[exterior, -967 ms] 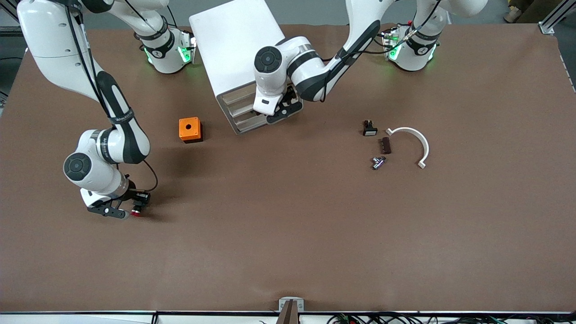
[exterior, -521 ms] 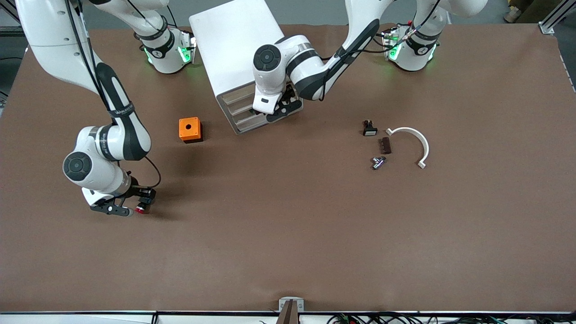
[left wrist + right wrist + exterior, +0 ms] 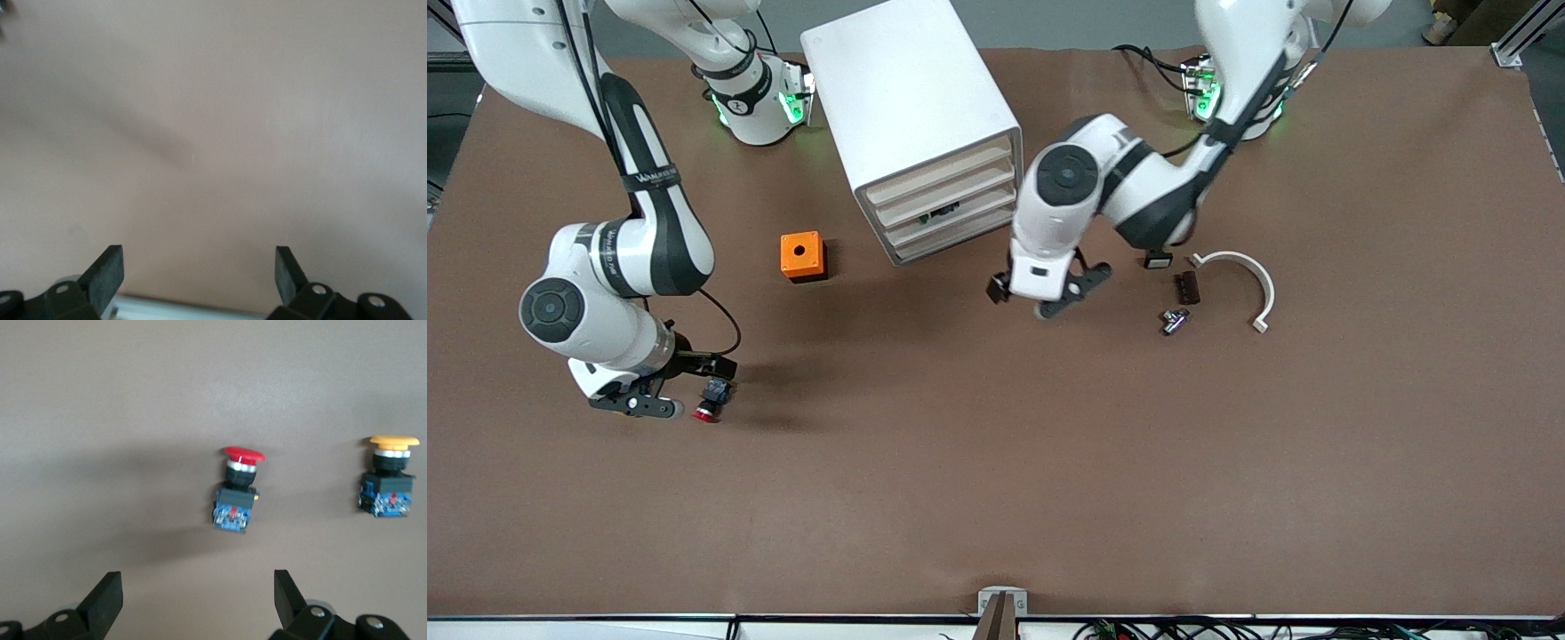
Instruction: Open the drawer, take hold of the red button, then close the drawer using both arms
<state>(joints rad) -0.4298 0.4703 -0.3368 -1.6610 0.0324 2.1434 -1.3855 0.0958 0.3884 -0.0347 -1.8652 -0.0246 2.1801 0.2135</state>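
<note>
Right wrist view shows the button (image 3: 237, 495), red-capped on a dark blue-black body, released between spread fingers (image 3: 105, 600).

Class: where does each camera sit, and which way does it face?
Front view: high across the table, facing right arm, left arm and cabinet.
Left wrist view: on the left arm, facing the table; open left gripper shows.
Right wrist view: on the right arm, over the red button; open right gripper shows.
Shared: the red button, front and right wrist.
</note>
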